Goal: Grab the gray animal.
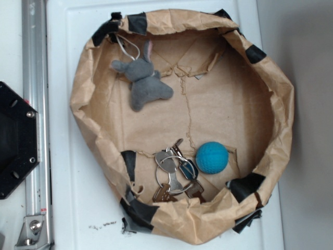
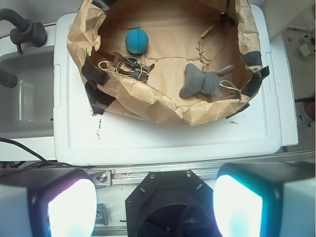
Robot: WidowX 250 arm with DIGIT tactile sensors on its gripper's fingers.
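White plastic lid (image 1: 78,198) carries one crumpled brown paper basin (image 1: 281,104) patched with black tape. Inside lie one gray animal (image 1: 143,78) near the basin's upper-left rim, one key bunch (image 1: 174,174) at the lower edge, possibly several keys, and one blue ball (image 1: 212,157) beside it. The gripper (image 2: 154,207) hangs wide apart, empty.

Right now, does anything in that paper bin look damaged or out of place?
Yes. The crumpled brown paper bin is worn: its floor has ragged tears near the middle, and black tape patches dot the rim. The gray plush bunny, blue ball and metal key bunch lie loose but undamaged.
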